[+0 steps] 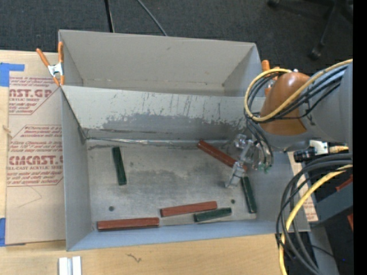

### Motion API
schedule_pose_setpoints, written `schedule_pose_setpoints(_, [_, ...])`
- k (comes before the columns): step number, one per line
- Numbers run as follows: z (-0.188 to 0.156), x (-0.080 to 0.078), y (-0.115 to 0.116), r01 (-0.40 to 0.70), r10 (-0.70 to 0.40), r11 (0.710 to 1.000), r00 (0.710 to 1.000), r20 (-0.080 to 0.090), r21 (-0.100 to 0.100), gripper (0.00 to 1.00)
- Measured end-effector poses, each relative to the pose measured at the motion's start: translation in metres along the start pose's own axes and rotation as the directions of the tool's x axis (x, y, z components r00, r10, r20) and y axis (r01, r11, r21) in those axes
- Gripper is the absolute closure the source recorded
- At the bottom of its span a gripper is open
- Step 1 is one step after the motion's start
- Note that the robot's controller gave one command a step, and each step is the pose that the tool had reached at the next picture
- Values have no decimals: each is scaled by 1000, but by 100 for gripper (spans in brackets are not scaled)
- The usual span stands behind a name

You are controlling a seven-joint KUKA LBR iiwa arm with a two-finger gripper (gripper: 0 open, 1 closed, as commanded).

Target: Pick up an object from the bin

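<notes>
My gripper (233, 180) is low in the right part of the bin, close to the floor. A red-brown flat stick (217, 153) lies slanted from the foot of the back wall down to the gripper's body, where its right end is hidden. Whether that stick is held cannot be seen. A dark green stick (248, 195) lies on the floor just right of and below the gripper, pointing toward the front right corner.
Another dark green stick (118, 166) lies at the left. Along the front wall are a red-brown stick (128, 224), a second red-brown stick (188, 209) and a short dark green piece (212, 214). The arm with its orange cover and cables overhangs the right rim.
</notes>
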State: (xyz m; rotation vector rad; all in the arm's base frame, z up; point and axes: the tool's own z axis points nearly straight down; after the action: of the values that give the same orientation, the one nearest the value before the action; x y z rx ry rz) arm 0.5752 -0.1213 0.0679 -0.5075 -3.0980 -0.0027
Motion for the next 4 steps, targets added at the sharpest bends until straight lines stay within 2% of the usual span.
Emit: schedule_pose_setpoints(4, [1,0,2,5,-5,1000,1000,4,2,0])
